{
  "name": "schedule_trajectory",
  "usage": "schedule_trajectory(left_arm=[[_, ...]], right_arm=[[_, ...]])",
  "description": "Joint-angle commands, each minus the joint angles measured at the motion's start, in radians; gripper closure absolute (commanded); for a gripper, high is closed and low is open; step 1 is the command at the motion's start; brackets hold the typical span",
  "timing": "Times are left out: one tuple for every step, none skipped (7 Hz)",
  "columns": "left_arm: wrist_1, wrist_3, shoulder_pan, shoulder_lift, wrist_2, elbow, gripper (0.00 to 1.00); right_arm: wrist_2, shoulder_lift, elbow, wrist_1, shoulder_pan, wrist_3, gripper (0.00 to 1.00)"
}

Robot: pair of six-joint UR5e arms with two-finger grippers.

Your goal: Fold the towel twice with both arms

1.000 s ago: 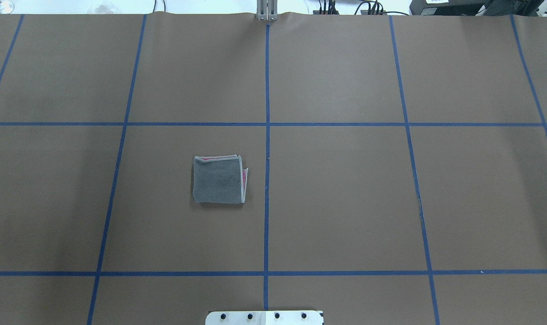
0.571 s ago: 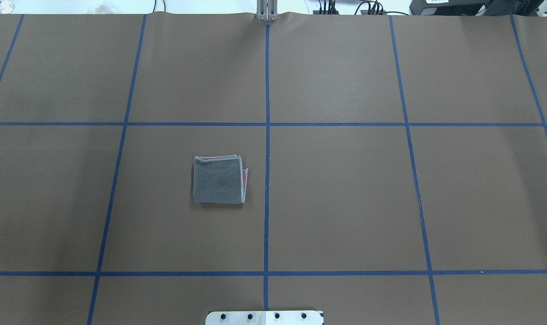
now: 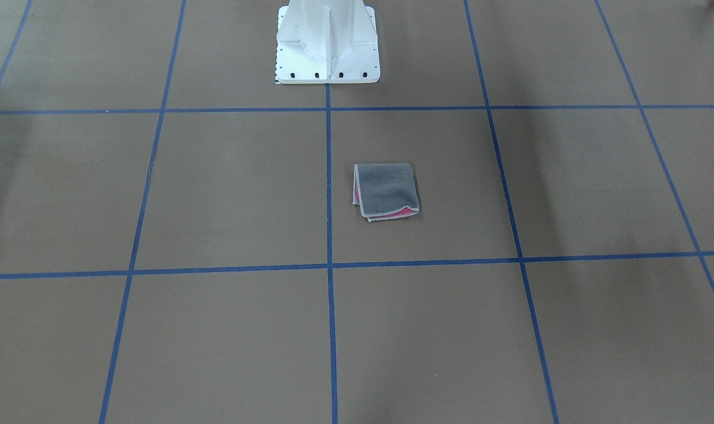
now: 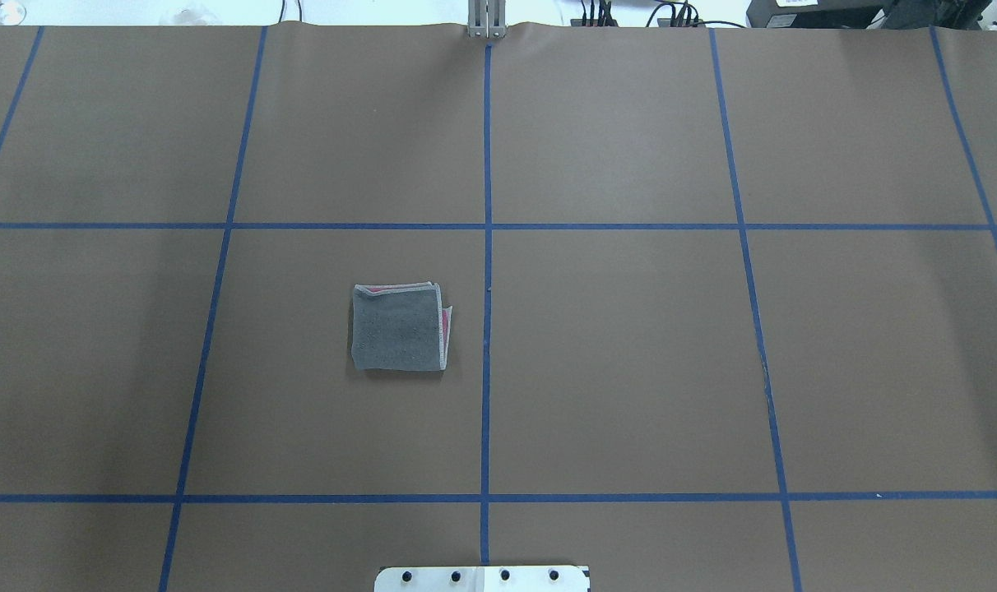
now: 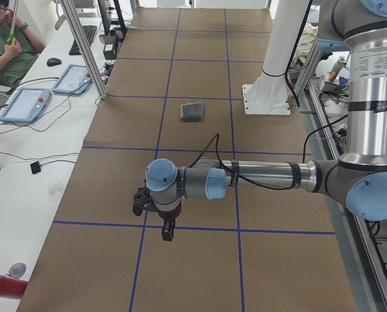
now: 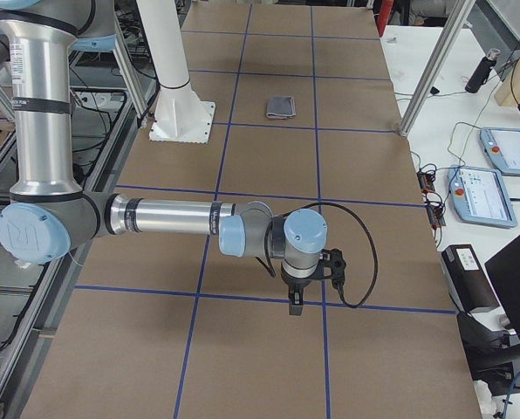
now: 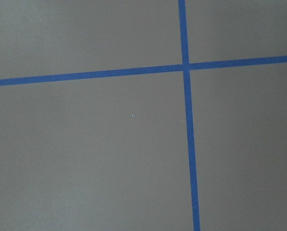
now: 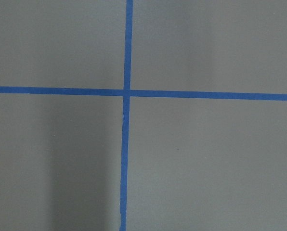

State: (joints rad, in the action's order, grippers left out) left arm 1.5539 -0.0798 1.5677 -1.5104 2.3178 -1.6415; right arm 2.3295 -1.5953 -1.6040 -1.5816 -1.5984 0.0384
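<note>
Brown bench [image 4: 630,370], blue tape grid [image 4: 487,164]: towel [image 4: 398,329] folded small.
Grey face up, pink peeping at two edges, it is seen lying flat just left of the centre tape line. Both folds are judged done; at most, uneven layers could be squared. The left arm [image 5: 265,174] and the right arm [image 6: 168,216] are held low over the bench ends, well apart from it; whether their jaws are wide or narrow cannot be told.
</note>
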Motion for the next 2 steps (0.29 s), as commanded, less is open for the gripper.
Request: schedule_trajectory(left_arm=[[0.000, 0.000, 0.000, -0.001, 0.000, -0.001, 0.00], [0.000, 0.000, 0.000, -0.001, 0.000, 0.000, 0.00]], right_arm=[[0.001, 0.000, -0.002, 0.000, 0.000, -0.002, 0.00], [0.001, 0.002, -0.002, 0.000, 0.002, -0.002, 0.00]])
